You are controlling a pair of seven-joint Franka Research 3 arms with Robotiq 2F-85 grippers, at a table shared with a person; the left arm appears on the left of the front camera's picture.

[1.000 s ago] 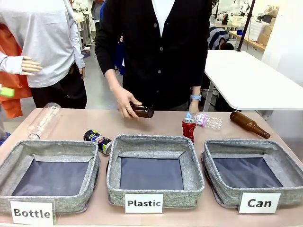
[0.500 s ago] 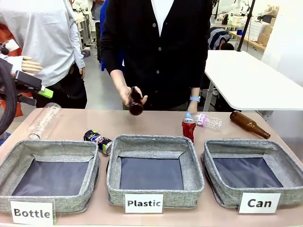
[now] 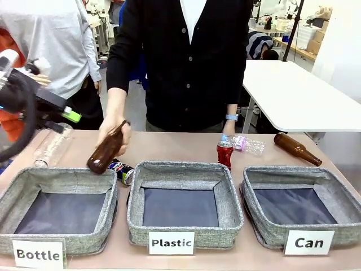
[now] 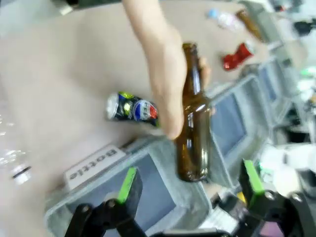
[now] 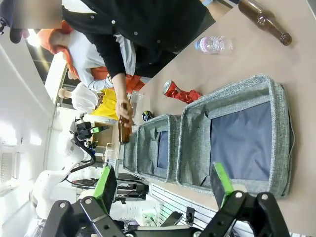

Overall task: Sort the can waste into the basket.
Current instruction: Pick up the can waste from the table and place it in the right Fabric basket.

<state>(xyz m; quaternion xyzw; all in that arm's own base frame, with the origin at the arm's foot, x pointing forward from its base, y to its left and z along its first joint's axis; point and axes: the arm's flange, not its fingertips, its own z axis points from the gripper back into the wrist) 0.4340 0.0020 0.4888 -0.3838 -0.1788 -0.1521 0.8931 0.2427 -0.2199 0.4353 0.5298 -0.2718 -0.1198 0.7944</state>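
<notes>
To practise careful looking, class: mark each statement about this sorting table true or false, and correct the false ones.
1. The red can stands upright on the table. True.
2. The dark blue can lies in the Bottle basket. False: it lies on the table beside it.
3. The person's hand holds a brown bottle. True.
4. The Can basket holds a can. False: it is empty.
5. Both grippers are shut. False: the left gripper and right gripper stand open.

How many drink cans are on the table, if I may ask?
2: dark blue can lying by the Plastic basket's far-left corner; red can upright by its far-right corner.
</notes>
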